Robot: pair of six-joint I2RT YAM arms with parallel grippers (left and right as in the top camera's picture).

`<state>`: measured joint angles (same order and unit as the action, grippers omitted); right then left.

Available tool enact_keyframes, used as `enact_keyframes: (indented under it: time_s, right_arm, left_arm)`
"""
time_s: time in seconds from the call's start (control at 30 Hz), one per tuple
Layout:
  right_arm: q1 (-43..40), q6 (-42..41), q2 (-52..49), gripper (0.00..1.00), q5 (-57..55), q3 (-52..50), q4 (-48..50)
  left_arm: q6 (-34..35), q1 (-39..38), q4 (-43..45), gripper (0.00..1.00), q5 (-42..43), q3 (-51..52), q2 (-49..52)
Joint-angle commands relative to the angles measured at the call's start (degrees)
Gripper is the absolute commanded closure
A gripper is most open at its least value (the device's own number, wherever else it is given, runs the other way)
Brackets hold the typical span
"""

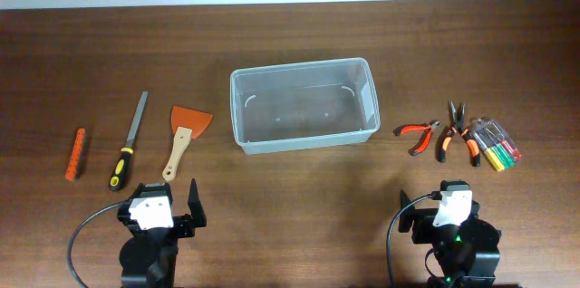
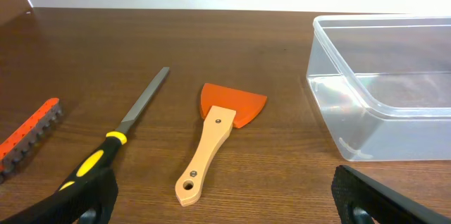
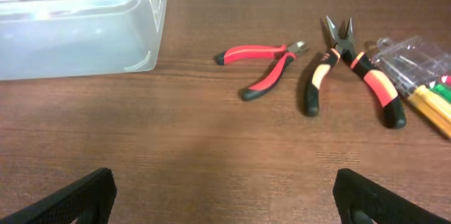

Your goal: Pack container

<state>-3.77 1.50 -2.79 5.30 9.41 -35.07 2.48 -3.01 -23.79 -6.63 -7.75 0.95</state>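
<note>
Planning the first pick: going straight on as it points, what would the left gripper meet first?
Likely the scraper, its wooden handle lying nearly centred ahead of the left gripper.

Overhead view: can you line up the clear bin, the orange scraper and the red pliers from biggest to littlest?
1. the container, by far the biggest
2. the scraper
3. the red pliers, the littlest
All lie flat, so camera nearness doesn't change this order.
</note>
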Motion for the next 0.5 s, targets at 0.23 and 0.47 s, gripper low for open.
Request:
enact_keyframes:
  time_s: [0.23, 0.47]
  right_arm:
    - [-0.4, -0.5, -4.5, 0.01, 10.8, 7.9, 10.6]
    - [-0.4, 1.8, -27.5, 0.02, 10.0, 29.4, 2.5]
  left_arm:
    - [4.6, -0.2, 11.0, 0.01, -6.0, -6.0, 4.1]
    - [4.6, 0.3, 3.0, 0.01, -9.7, -27.4, 32.7]
